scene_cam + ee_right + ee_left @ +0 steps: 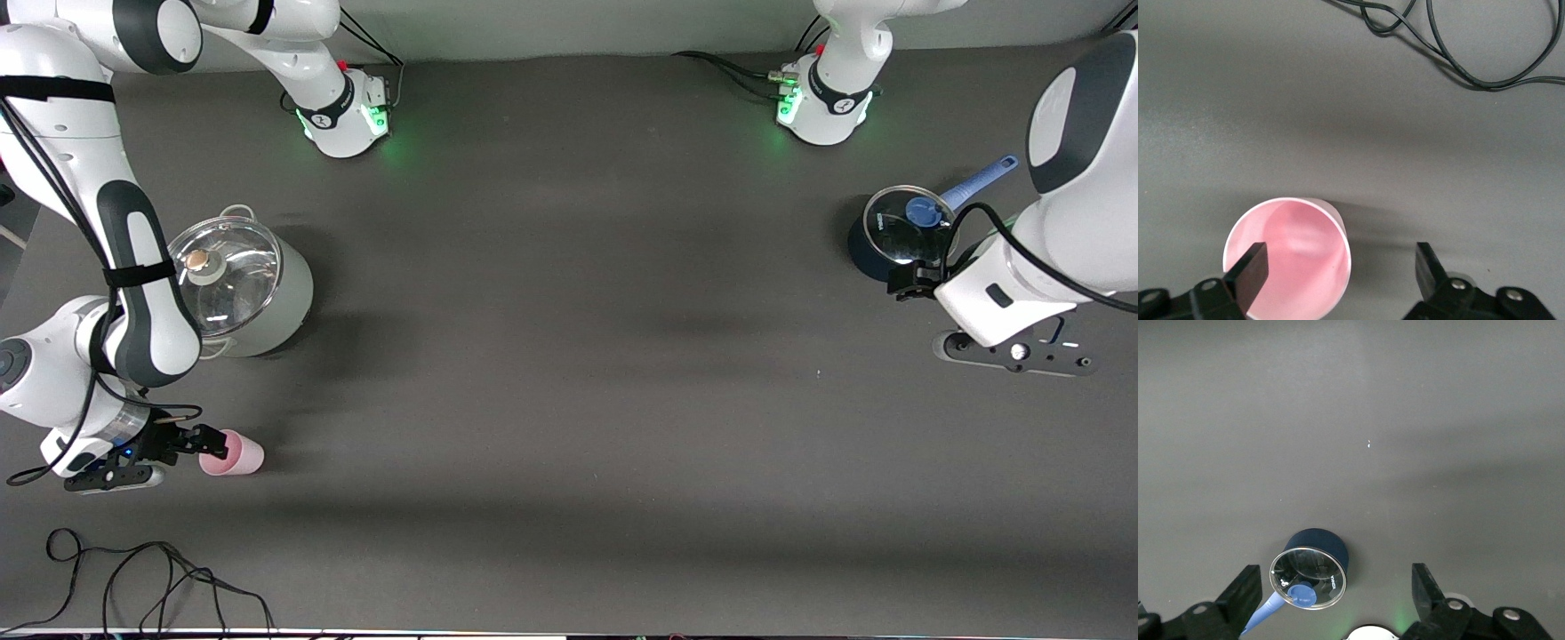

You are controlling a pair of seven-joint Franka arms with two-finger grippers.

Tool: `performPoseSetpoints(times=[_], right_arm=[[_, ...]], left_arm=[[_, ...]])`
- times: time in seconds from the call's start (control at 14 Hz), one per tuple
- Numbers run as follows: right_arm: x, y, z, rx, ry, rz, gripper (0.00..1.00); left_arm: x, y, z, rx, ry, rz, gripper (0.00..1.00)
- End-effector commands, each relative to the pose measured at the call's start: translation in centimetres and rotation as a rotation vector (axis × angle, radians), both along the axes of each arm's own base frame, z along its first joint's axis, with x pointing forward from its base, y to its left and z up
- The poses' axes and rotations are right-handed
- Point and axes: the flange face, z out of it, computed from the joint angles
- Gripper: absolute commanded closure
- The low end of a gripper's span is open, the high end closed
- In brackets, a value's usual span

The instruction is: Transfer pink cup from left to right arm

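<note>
Nearest the front camera, at about 8 o'clock on the table (569, 373): pink cup (233, 454), upright. Right gripper (197, 442) spread at its rim, one finger (1248, 272) inside. Farther off, near 3 o'clock: left gripper (1337, 600) spread wide, empty, above the blue pot (893, 234).

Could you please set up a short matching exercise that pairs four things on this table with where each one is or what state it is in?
Things:
1. pink cup
2. steel pot
3. blue saucepan
4. left hand

Places or states:
A. open, up above the blue saucepan
B. at the left arm's end of the table, glass lid on
C. upright, one finger of the open right hand inside its rim
D. farther from the front camera than the pink cup, glass lid on

Pairs: 1-C, 2-D, 3-B, 4-A
</note>
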Motion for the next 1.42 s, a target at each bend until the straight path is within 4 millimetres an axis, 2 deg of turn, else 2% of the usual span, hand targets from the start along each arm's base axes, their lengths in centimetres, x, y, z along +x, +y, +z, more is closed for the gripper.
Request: performPoseSetpoints(times=[0.0,0.07,0.21,0.36,0.57,0.78,0.85,1.07,1.28,1.35], right_arm=[[-0.5,-0.2,2.4,0.022,0.005,0.030,0.02],[-0.6,0.0,3.7,0.027,0.009,0.037,0.01],[-1.2,0.2,7.5,0.036,0.031,0.047,0.01],[-2.5,0.7,12.6,0.059,0.064,0.061,0.01],[-5.5,1.4,20.5,0.088,0.113,0.074,0.01],[-8.1,2.2,27.0,0.086,0.168,0.056,0.01],[-9.1,3.0,28.8,0.075,0.193,0.046,0.01],[-11.6,6.8,32.6,0.039,0.209,-0.009,0.00],[-12.9,9.4,33.2,-0.003,0.230,0.006,0.00],[-13.3,9.4,33.5,-0.010,0.226,-0.007,0.00]], left_arm=[[-1.0,2.3,1.4,0.025,-0.022,0.039,0.00],[-1.1,3.1,1.4,0.036,-0.018,0.056,0.00],[-1.6,3.8,0.8,-0.024,-0.023,0.004,0.00],[-2.6,6.2,0.1,-0.067,-0.077,-0.053,0.00],[-3.3,9.0,-0.6,-0.162,-0.115,-0.006,0.00],[-3.2,9.3,-0.4,-0.175,-0.136,0.002,0.00],[-3.3,9.3,-0.4,-0.174,-0.131,0.000,0.00],[-3.3,8.6,-1.0,-0.108,-0.104,-0.029,0.00],[-3.3,9.0,-1.2,-0.102,-0.098,-0.026,0.00],[-3.1,9.2,-1.4,-0.104,-0.099,-0.023,0.00]])
